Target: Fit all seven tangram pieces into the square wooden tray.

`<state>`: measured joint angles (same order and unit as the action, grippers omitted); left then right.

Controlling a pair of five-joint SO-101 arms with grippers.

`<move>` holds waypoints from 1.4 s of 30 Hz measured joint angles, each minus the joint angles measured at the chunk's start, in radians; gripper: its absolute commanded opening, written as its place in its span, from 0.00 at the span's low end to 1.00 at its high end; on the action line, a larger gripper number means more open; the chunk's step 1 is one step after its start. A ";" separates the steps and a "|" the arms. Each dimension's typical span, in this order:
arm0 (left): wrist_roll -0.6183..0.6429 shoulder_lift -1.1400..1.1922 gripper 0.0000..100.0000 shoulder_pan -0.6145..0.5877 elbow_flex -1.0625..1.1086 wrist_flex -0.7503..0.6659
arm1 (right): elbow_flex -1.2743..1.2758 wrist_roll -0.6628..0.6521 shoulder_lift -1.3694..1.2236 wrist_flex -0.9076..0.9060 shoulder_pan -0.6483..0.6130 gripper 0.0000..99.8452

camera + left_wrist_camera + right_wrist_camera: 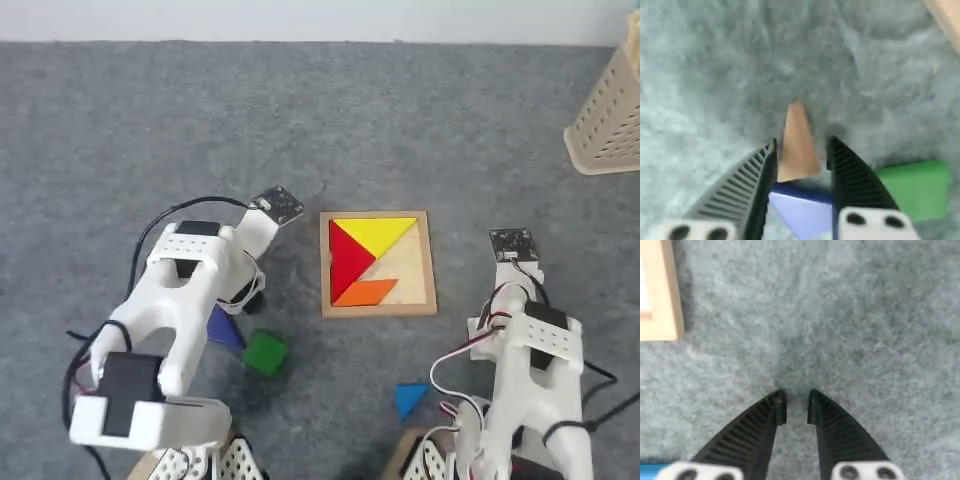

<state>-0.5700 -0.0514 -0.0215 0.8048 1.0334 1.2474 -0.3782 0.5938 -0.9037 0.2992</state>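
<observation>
Not yet clamped by the left gripper (803, 142), between ribbed black plastic jaws: a smooth tan wedge (797, 150), narrow tip pointing away, thickness hard to make out. Beneath it, a blue piece (801, 212), cut off at the frame edge, partly under the white left arm (185, 290) in the high view; just beside, a green block (915, 187). At the right gripper (796, 401), jaws a narrow slit apart, nothing between, over fuzzy grey carpet (840, 315). Farther out, inside the square wooden tray (378, 309): yellow triangle (375, 234), red triangle (346, 258), orange parallelogram (365, 292), lying flat beside bare pale wood. On the carpet, a light-blue triangle (409, 398).
</observation>
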 measured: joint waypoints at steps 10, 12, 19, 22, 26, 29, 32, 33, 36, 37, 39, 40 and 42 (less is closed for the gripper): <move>0.005 0.003 0.01 0.003 -0.020 0.012 | 0.000 0.000 0.000 0.000 0.000 0.08; 0.005 0.003 0.01 -0.003 -0.054 0.048 | 0.000 0.000 0.000 0.000 0.000 0.08; 0.006 0.005 0.01 0.075 -0.269 0.250 | 0.000 0.000 0.000 0.000 0.000 0.08; 0.043 0.006 0.01 0.166 -0.387 0.316 | 0.000 0.000 0.000 0.000 0.000 0.08; 0.097 0.032 0.01 0.344 -0.489 0.316 | 0.014 0.000 0.005 0.020 0.000 0.08; 0.124 0.098 0.02 0.483 -0.522 0.265 | 0.014 0.000 0.003 0.023 0.000 0.08; 0.152 0.198 0.02 0.551 -0.548 0.190 | 0.014 0.000 0.003 0.023 0.000 0.08; 0.155 0.232 0.02 0.559 -0.560 0.166 | 0.014 0.000 0.003 0.023 0.000 0.08; 0.155 0.318 0.02 0.572 -0.598 0.124 | 0.015 0.000 0.008 0.023 0.000 0.08; 0.155 0.336 0.02 0.574 -0.612 0.120 | 0.015 0.000 0.008 0.023 0.000 0.08; 0.158 0.361 0.02 0.577 -0.644 0.118 | 0.015 0.000 0.008 0.023 0.000 0.08; 0.158 0.368 0.02 0.578 -0.655 0.118 | 0.015 0.000 0.008 0.023 0.000 0.08; 0.157 0.371 0.02 0.583 -0.664 0.118 | 0.015 0.000 0.008 0.023 0.000 0.07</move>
<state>-0.4135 0.3199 0.5616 0.1404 1.1515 1.2628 -0.3782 0.6015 -0.8807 0.2992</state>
